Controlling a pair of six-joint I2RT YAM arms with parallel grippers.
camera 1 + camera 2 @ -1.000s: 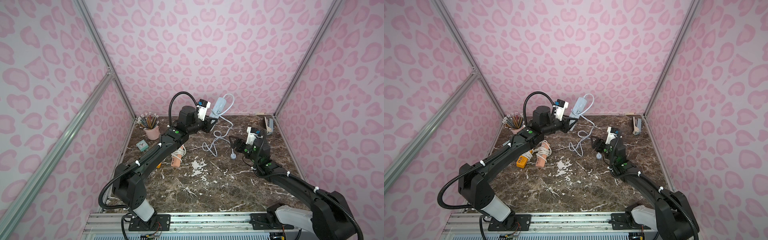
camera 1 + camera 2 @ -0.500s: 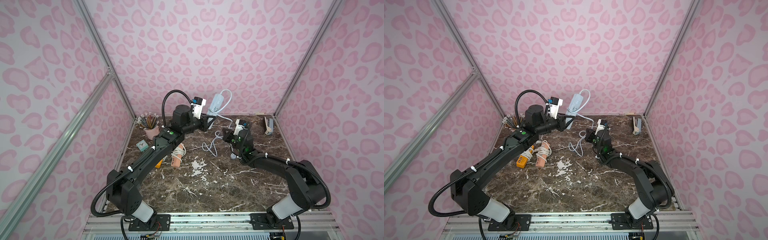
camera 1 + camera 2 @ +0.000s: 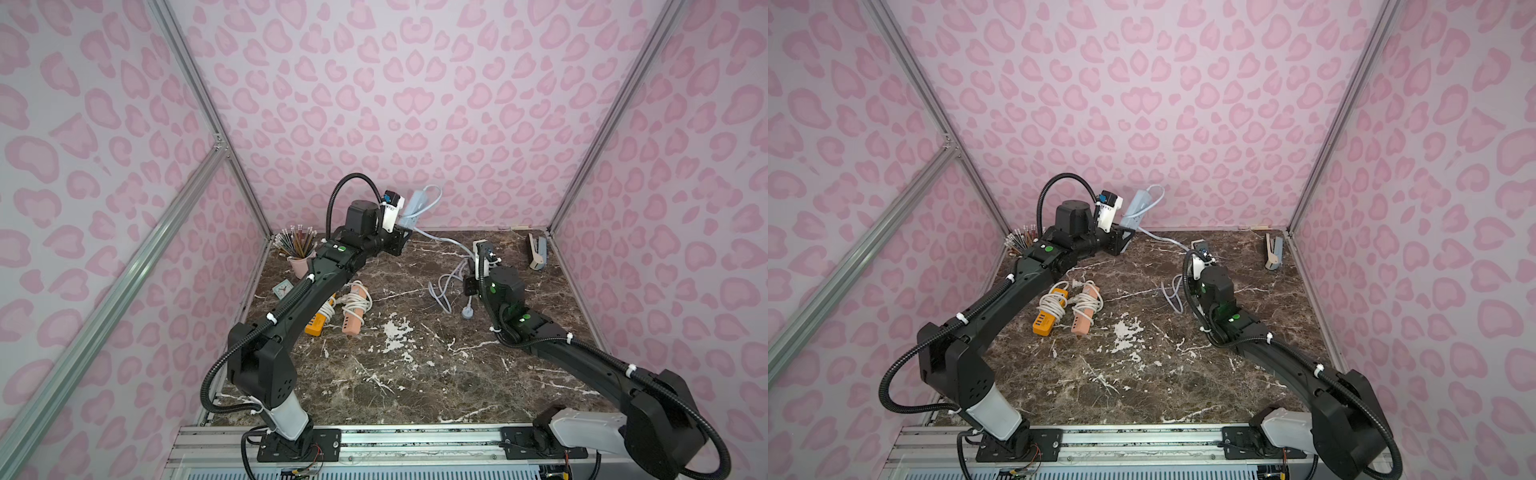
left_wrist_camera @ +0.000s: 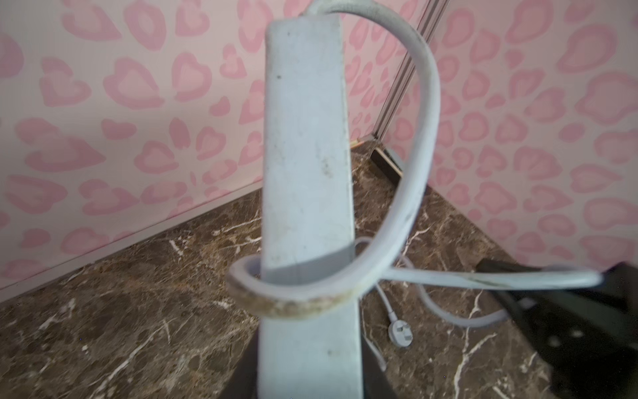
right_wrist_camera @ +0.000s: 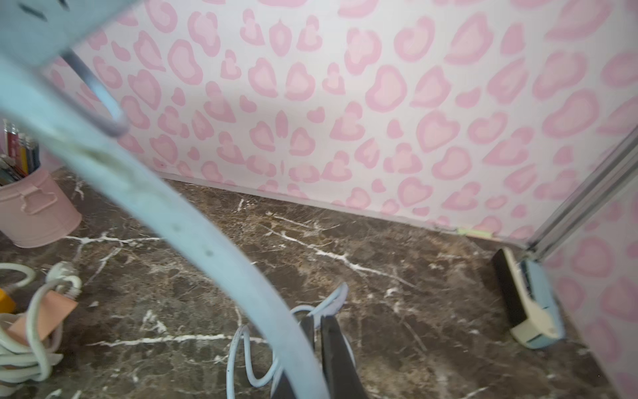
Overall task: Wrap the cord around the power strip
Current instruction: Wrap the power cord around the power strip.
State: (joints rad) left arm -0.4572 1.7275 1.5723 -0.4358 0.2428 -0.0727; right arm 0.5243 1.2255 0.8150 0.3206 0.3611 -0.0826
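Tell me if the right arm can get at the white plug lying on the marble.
Probably yes: the plug lies uncovered on the table close beside the right gripper, nothing between them. But the gripper is shut on the cord, so it must let go first.

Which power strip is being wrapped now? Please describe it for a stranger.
At the back wall, the left gripper holds a pale blue power strip in the air. Unlike the orange strip and the pink strip, it is off the table.

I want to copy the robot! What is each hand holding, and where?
The left hand grips the blue power strip by its lower end, in the air. The right hand pinches its cord partway along.
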